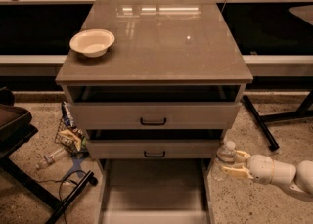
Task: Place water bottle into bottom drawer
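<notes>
The water bottle (225,158), clear with a white cap, stands upright low at the right, just outside the right wall of the bottom drawer (154,192). My gripper (231,164) comes in from the right on a white arm and is shut on the bottle, one pale finger (239,156) above and one below. The bottom drawer is pulled out, a long shallow tray with a plain floor and nothing in it.
A grey cabinet with a flat top (156,42) carries a white bowl (92,41) at its left. Two drawer fronts with black handles (153,121) sit above the tray. Snack bags and a small clear bottle (51,157) lie on the floor at the left, beside a black stand (29,189).
</notes>
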`<control>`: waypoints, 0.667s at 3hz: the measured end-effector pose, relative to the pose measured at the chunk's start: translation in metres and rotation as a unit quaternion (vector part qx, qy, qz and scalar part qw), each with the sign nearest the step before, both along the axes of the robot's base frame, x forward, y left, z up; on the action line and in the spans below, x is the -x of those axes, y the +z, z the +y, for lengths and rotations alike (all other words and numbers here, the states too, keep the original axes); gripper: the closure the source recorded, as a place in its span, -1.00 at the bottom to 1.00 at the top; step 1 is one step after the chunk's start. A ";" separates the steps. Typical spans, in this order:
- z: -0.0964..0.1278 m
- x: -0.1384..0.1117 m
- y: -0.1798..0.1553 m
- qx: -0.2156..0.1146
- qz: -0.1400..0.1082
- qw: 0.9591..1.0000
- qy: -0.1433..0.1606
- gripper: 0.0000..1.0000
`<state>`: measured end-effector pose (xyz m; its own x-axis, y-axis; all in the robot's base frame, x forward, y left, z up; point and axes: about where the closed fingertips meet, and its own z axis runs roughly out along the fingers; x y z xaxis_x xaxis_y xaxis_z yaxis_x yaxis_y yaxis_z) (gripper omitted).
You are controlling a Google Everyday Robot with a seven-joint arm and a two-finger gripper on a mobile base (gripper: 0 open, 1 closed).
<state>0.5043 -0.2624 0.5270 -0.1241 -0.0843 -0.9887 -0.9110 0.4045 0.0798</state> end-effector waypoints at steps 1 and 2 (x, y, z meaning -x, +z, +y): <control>0.023 0.000 -0.019 -0.007 -0.011 1.000 0.014 1.00; 0.069 0.002 -0.065 -0.028 -0.035 0.998 0.042 1.00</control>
